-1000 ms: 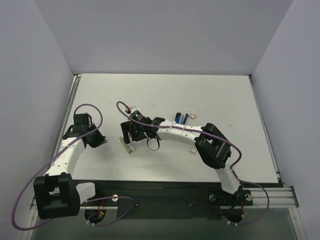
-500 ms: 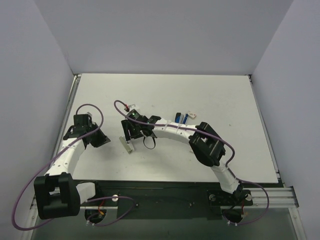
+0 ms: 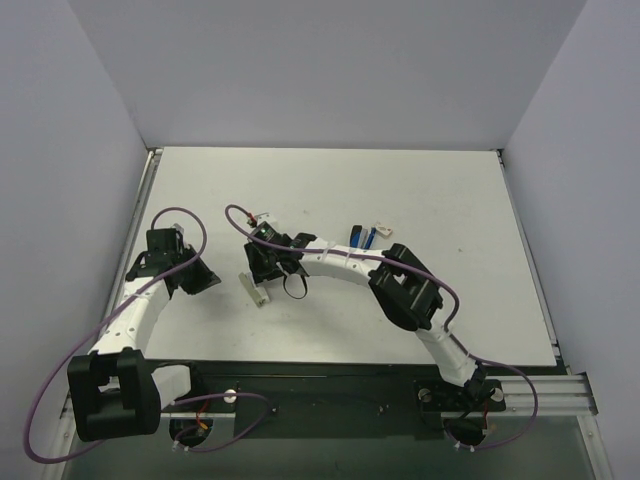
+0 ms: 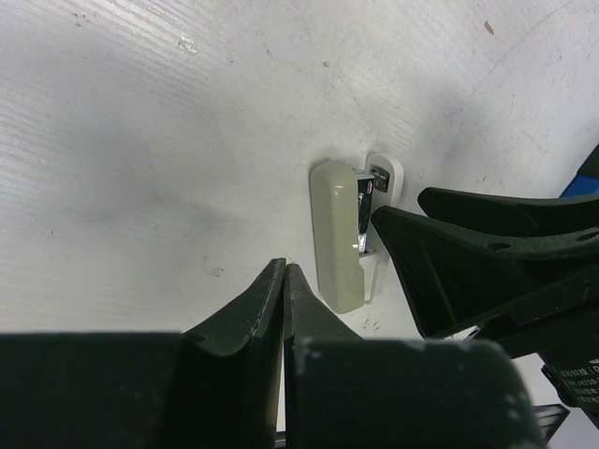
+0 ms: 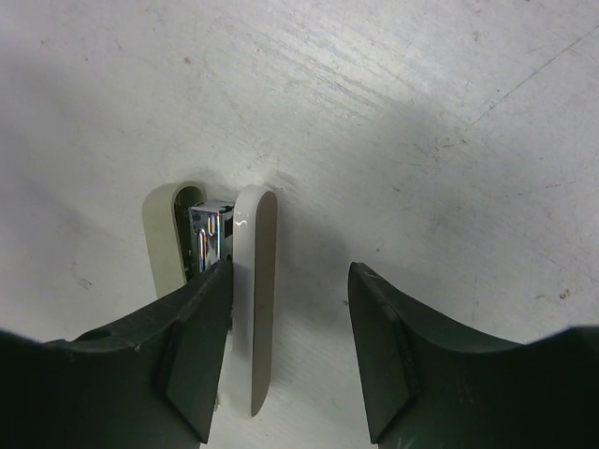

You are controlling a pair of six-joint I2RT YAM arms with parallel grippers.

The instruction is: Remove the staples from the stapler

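Right gripper [image 5: 290, 281] has moved left, straddling the pale bar [image 5: 255, 299]; stapler [image 3: 368, 238] lies crosswise.

Our right hand [image 3: 272, 263] has slid toward the pale bar [image 3: 258, 291]. It now hangs right over the bar's far end, where a second ago it sat a little off to one side. The right arm's elbow [image 3: 405, 290] has swung the same way, closer to the bar, and the purple cable [image 3: 232, 213] loop behind the hand has shifted with it. The hand's fingers [image 5: 201, 346] have drawn nearer each other without closing. One finger now meets the bar's metal middle, while the other stands apart from its white side.
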